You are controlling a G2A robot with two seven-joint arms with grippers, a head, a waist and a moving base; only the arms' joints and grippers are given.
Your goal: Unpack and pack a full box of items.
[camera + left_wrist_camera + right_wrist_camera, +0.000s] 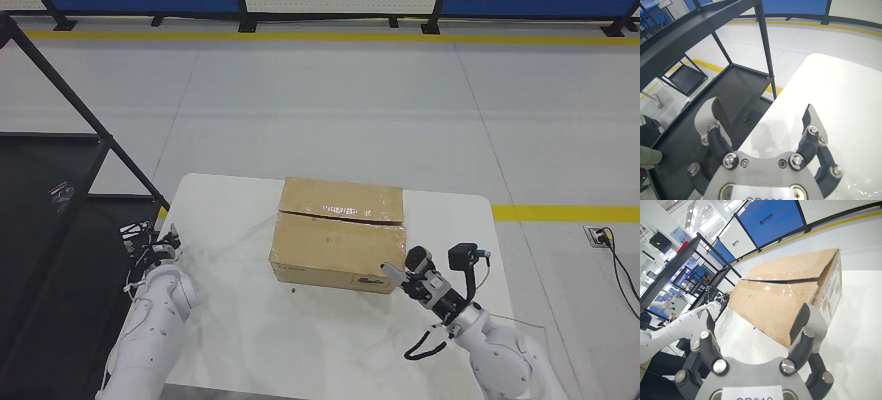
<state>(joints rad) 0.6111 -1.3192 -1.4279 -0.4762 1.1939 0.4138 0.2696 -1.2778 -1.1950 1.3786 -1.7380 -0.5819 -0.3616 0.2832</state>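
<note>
Right hand (pixel 757 321) and left hand (pixel 762 108) gape empty; shut box (pixel 335 240) hides its contents.

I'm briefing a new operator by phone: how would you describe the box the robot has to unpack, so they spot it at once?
Find the white table in front of the robot. Around its middle, nearer the far edge, sits the cardboard box. It is the only brown thing there, with its top flaps folded shut along a seam across the top and printed labels on one end.
</note>
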